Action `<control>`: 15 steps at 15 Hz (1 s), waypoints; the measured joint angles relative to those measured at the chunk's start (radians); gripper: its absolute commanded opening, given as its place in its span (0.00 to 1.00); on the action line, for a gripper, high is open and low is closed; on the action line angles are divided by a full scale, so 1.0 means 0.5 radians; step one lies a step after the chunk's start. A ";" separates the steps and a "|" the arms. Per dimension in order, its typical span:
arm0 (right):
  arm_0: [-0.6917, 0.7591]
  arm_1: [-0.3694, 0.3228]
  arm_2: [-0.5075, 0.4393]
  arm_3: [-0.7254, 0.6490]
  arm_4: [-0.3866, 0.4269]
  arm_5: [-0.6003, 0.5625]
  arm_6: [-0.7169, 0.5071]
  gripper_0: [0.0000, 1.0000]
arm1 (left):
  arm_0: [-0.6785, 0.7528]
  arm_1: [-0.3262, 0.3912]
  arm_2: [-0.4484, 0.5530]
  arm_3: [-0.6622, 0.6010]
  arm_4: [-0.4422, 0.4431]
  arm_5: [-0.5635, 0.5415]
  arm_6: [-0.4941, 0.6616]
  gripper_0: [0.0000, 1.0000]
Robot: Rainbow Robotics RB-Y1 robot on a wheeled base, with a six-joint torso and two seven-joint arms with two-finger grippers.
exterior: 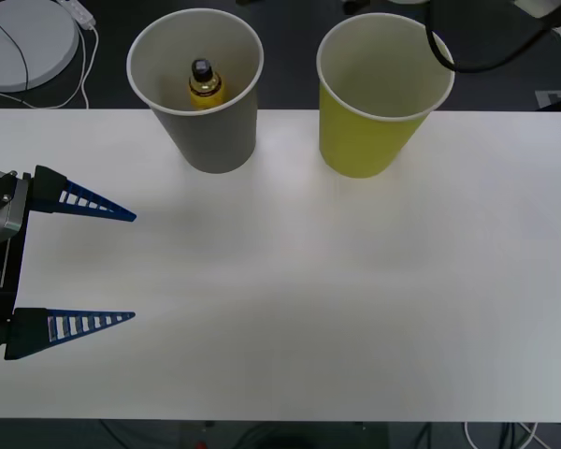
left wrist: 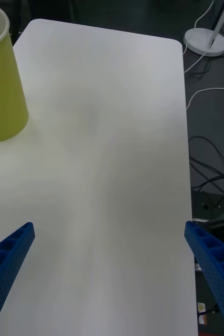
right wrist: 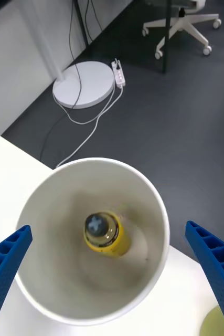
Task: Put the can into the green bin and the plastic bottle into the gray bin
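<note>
Right pincer [right wrist: 112,273] spread above gray bin [exterior: 210,131], plastic bottle [exterior: 205,84] inside

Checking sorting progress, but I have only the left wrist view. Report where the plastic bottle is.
Observer: The plastic bottle sits cap up inside the gray bin.
Operator: Give me the right hand.
Observer: The right hand hovers above that bin's mouth, open, gripping nothing.
Operator: Place the gray bin for me.
Observer: In the front view it stands to the left of the green bin, not touching it.
</note>
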 measured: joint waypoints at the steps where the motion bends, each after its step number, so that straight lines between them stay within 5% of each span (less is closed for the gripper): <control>1: 0.055 -0.090 0.000 -0.122 0.005 -0.061 -0.069 1.00 | 0.000 0.000 0.000 0.000 0.000 0.000 0.000 1.00; 8: 0.467 -0.632 0.003 -0.806 0.250 -0.715 -0.569 1.00 | 0.000 0.000 0.000 0.000 0.000 0.000 0.000 1.00; 15: 0.689 -1.066 0.163 -1.030 0.761 -1.671 -1.365 1.00 | 0.000 0.000 0.000 0.000 0.000 0.000 0.000 1.00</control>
